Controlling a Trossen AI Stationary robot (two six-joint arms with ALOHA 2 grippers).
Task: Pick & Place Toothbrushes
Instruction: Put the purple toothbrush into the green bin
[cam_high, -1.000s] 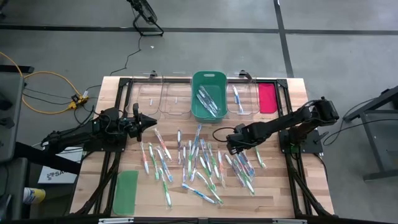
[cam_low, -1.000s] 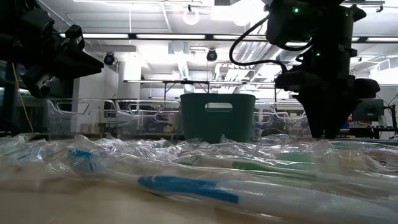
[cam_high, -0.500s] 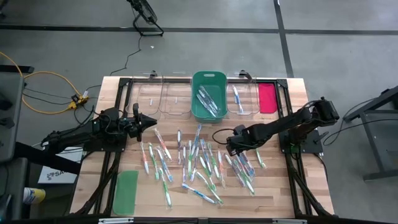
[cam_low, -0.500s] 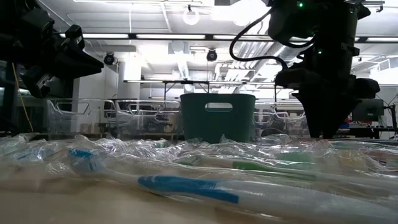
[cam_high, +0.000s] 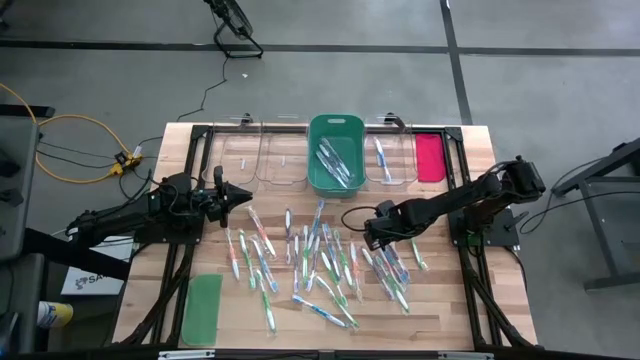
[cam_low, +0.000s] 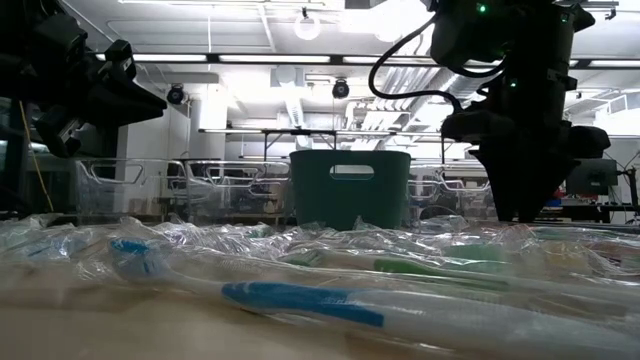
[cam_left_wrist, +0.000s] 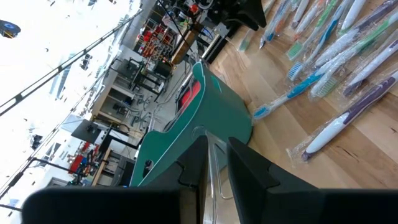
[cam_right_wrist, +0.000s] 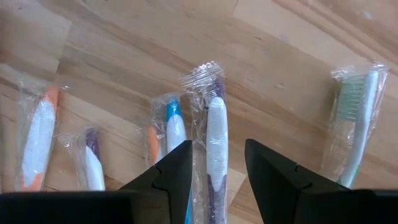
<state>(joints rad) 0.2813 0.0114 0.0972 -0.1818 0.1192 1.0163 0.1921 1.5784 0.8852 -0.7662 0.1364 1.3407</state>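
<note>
Several wrapped toothbrushes (cam_high: 320, 255) lie scattered flat on the wooden table; the low view shows them close up (cam_low: 300, 300). A few lie in the green bin (cam_high: 335, 130), and one lies in a clear bin (cam_high: 381, 158). My right gripper (cam_high: 372, 236) is open and low over the right side of the pile. In the right wrist view its fingers (cam_right_wrist: 217, 146) stand on either side of a purple-and-white wrapped toothbrush (cam_right_wrist: 216, 115). My left gripper (cam_high: 246, 196) is slightly open and hovers above the table at the pile's left edge (cam_left_wrist: 216, 142).
Clear bins (cam_high: 262, 160) flank the green bin along the far edge. A red-pink lid (cam_high: 429, 157) lies at the far right and a green lid (cam_high: 203, 308) at the near left corner. Bare wood (cam_high: 440, 290) shows to the right of the pile.
My right gripper has stayed almost still over the toothbrushes, staying open. The toothbrushes have not moved.
</note>
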